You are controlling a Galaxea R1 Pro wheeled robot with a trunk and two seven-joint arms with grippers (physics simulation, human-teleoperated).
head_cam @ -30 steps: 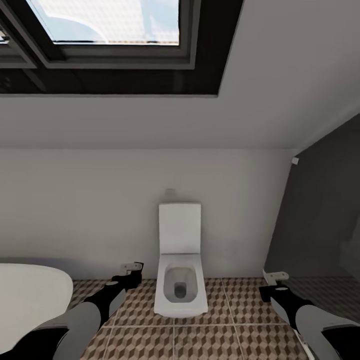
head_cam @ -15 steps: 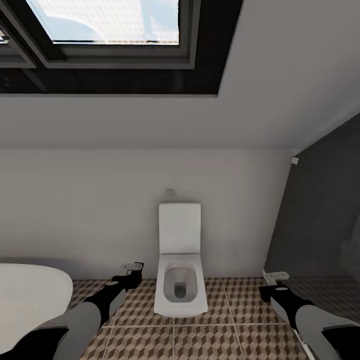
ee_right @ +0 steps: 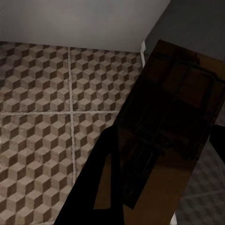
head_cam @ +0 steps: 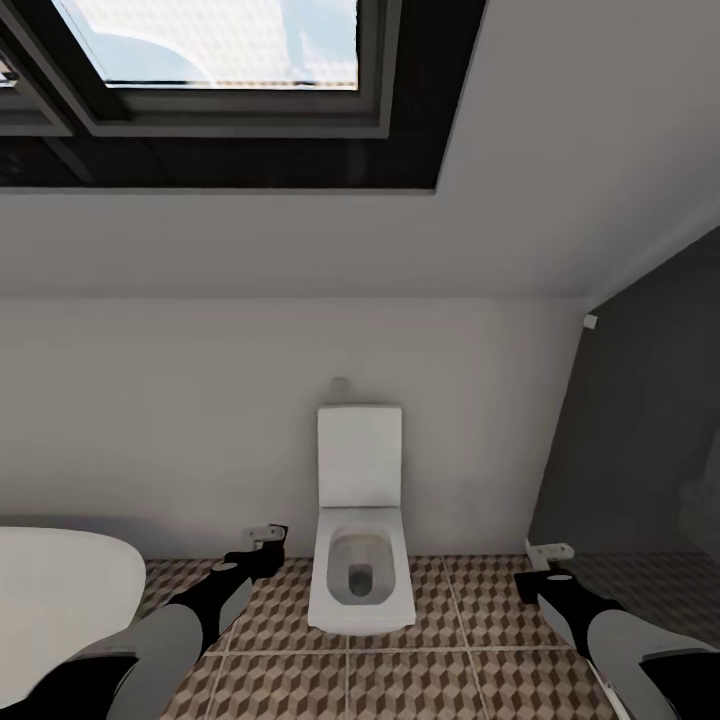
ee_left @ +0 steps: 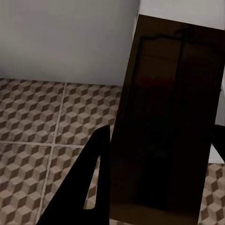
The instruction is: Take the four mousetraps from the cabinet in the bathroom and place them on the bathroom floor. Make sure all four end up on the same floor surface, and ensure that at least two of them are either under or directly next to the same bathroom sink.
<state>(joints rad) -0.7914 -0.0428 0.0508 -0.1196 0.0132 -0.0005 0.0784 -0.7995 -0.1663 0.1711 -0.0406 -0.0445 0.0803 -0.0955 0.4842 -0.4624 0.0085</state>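
I face the toilet (head_cam: 360, 560) | left gripper (head_cam: 264, 533) clamps a mousetrap (ee_left: 164, 126) | right gripper (head_cam: 551, 552) clamps another mousetrap (ee_right: 173, 131) | cube-tiled floor (head_cam: 470, 680) below

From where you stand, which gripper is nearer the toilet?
Left. The left gripper hangs just beside the toilet bowl, by its left rim; the right gripper is farther off on the other side, near the dark wall.

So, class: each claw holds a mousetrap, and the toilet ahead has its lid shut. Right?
Not quite. The toilet has its lid raised against the wall, bowl open, as the head view shows. The rest stands: the left claw and right claw each hold a mousetrap.
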